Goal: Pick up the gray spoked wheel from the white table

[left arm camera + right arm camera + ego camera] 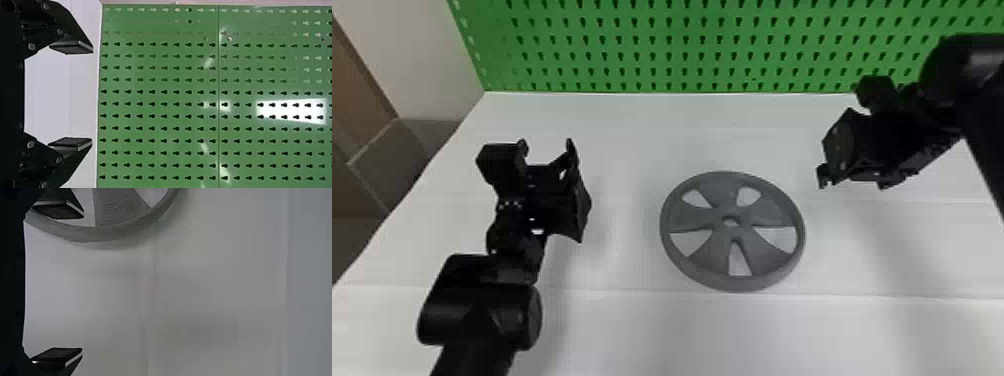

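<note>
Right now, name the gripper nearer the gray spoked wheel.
Right. The right gripper is near the right side of the wheel; the left gripper is farther, to its left.

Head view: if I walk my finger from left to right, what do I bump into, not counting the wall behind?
Black left gripper → gray spoked wheel → black right gripper.

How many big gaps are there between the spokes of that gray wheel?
5 gaps in the gray wheel: far left, far right, middle left, middle right, and one at the near side.
</note>
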{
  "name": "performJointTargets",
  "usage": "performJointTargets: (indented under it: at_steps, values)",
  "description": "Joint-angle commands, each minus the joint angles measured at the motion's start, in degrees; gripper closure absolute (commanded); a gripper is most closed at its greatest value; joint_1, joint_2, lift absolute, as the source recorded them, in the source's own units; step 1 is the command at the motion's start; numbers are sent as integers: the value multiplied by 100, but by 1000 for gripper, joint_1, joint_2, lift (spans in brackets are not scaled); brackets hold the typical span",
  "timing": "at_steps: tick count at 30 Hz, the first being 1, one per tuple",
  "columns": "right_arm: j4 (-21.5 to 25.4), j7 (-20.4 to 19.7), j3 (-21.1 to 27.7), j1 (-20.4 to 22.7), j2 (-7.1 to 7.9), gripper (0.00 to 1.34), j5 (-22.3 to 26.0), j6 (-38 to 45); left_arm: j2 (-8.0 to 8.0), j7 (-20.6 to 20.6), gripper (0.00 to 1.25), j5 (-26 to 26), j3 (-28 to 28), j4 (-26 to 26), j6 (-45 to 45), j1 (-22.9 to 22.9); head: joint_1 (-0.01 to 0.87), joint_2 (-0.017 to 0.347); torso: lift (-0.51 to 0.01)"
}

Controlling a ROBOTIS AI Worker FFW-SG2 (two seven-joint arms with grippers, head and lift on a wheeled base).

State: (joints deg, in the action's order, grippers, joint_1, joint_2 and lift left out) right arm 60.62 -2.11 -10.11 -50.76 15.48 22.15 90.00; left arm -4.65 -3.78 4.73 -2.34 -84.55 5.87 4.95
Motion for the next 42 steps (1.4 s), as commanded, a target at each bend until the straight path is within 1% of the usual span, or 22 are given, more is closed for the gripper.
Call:
performJointTargets:
  at_steps: [1, 7, 11, 15, 17, 18, 23, 31, 35, 39, 42]
  values:
    - [-7, 0, 35, 40, -37, 76, -88, 8, -10, 0, 423, 1, 6, 0, 2, 6, 779, 75, -96]
    - [-7, 0, 71, 49, -151, 75, -360, 8, -19, 0, 421, 1, 6, 0, -7, 6, 779, 75, -96]
    - [-86, 0, 79, 40, -300, 75, -676, 8, -27, 0, 421, -16, -3, 0, -16, 23, 779, 75, -96]
    - [-227, 0, 27, 40, -371, 76, -738, 8, -45, 0, 421, -16, -12, 0, -33, 23, 779, 75, -96]
    - [-543, 0, -88, -48, -353, 78, -545, 8, -54, 0, 421, -16, -30, 0, -42, 23, 779, 75, -96]
    - [-622, 0, -140, -65, -335, 76, -501, 8, -62, 0, 421, -16, -38, 0, -60, 32, 779, 75, -96]
    - [-754, 8, -316, -118, -318, 76, -404, 8, -89, 0, 423, -16, -56, 0, -68, 50, 779, 75, -96]
    - [-763, 0, -580, -180, -274, 76, -342, -114, -150, 0, 423, 19, -82, 0, -68, 50, 779, 75, -96]
    - [-763, 0, -562, -197, -265, 75, -298, -114, -177, 0, 423, 19, -100, 0, -68, 50, 779, 75, -96]
    - [-859, 8, -474, -188, -274, 75, -246, -132, -194, 0, 423, 19, -135, 0, -104, 58, 779, 75, -96]
    - [-965, 0, -509, -180, -300, 76, -167, -211, -229, 0, 423, -16, -161, 0, -112, 76, 779, 75, -96]
